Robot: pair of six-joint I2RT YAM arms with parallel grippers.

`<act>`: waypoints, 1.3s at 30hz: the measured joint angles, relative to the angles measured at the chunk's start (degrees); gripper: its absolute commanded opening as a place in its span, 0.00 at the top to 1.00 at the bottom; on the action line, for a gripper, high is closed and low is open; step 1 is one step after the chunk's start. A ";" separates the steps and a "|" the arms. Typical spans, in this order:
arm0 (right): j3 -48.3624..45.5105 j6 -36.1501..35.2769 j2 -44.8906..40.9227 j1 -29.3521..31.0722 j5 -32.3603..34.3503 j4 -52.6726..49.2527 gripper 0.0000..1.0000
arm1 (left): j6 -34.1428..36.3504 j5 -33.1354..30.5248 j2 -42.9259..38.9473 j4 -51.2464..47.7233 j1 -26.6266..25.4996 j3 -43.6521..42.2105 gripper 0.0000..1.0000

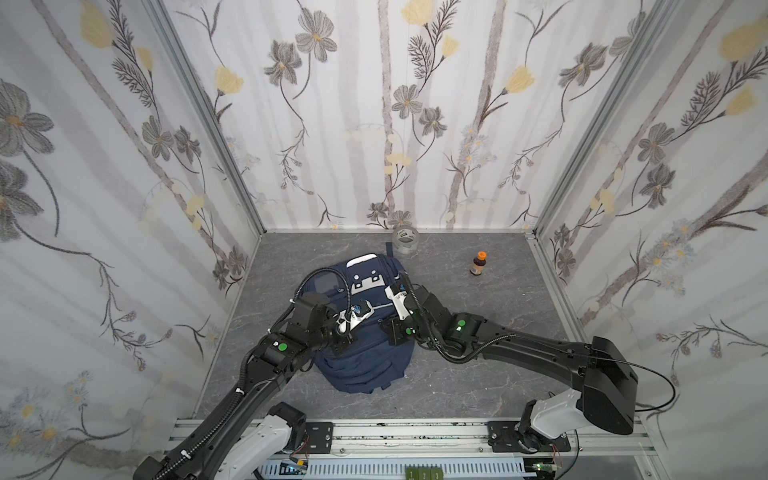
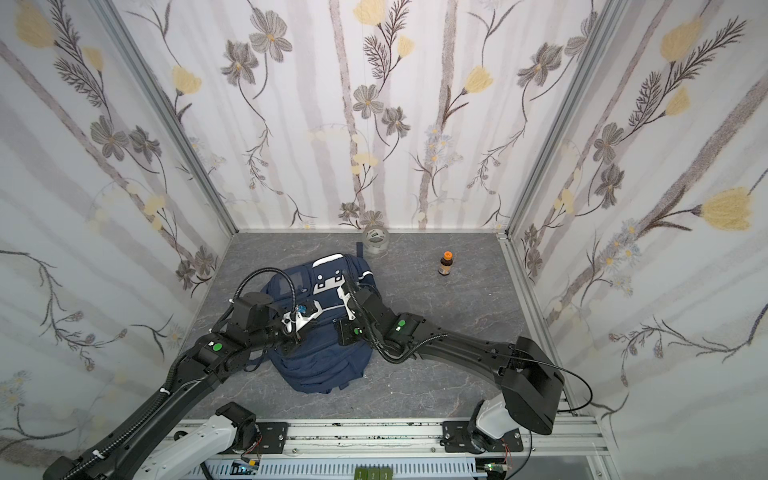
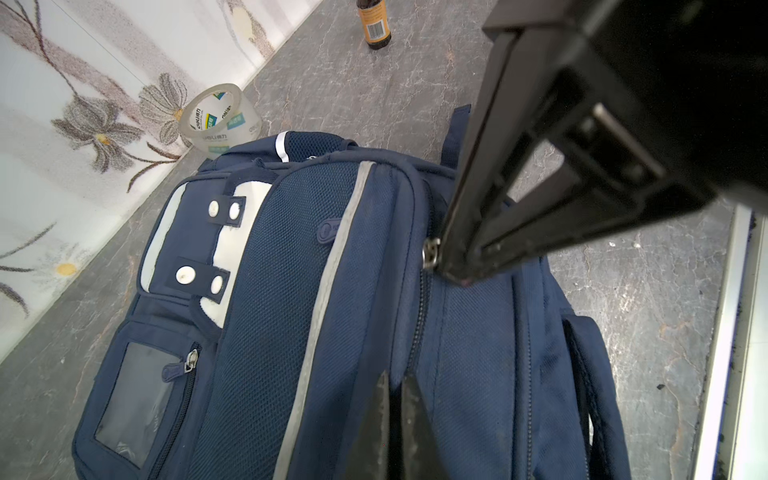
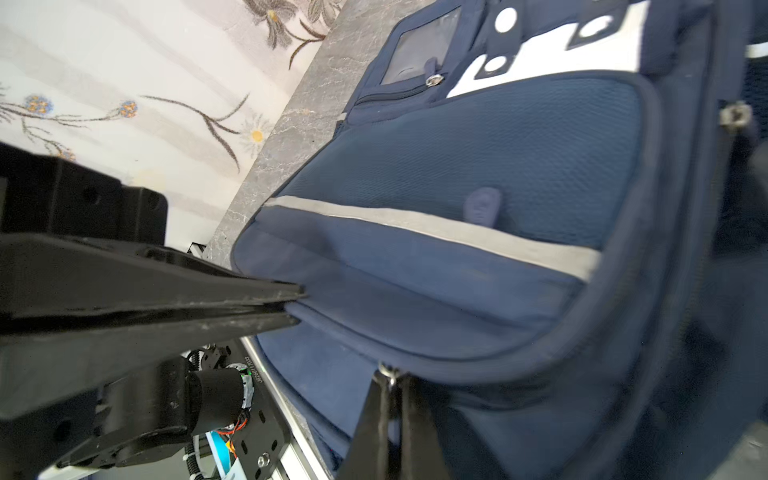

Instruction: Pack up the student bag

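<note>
Left hand [image 4: 293,308] pinches student bag [image 1: 365,365] flap edge; right hand [image 3: 457,271] grips zipper pull [image 3: 431,253]; bottle [image 1: 478,264] well apart.

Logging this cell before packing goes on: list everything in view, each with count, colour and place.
student bag: one, navy with white patches, lying mid-table
tape roll: one, clear, by the back wall
bottle: one, brown with orange cap, upright, back right
table: one, grey marbled, under everything
walls: three, white floral, around the table
rail: one, silver, front edge
left arm and right arm: two, black, reaching over the bag
left claw: one, black, shut on the bag's fabric
right claw: one, black, shut on a zip pull
</note>
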 measured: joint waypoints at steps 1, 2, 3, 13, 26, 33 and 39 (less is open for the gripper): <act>0.96 -0.04 0.83 0.79 0.02 -0.07 1.00 | 0.00 0.15 0.39 0.00 0.00 0.26 1.00; 1.88 -0.07 1.70 1.51 0.04 -0.11 1.00 | -0.04 0.31 0.74 0.00 0.00 0.50 1.00; 2.54 -0.09 2.43 2.12 0.09 -0.15 1.00 | -0.07 0.44 1.01 0.00 0.00 0.63 1.00; -3.58 -0.02 -1.51 -1.29 -1.46 1.75 1.00 | 2.60 0.31 -0.72 -0.81 0.35 -0.90 1.00; -5.99 -1.57 -5.18 -5.29 -2.60 -1.75 1.00 | 4.07 0.31 -3.21 -4.76 1.68 -0.81 0.76; -1.84 -3.10 -1.01 -2.38 -0.96 -4.24 1.00 | 0.85 0.17 1.25 -4.09 -1.36 2.19 0.60; 0.00 -3.52 0.07 -1.22 -1.16 -4.09 1.00 | -0.68 0.13 4.70 -2.47 -3.48 2.93 0.88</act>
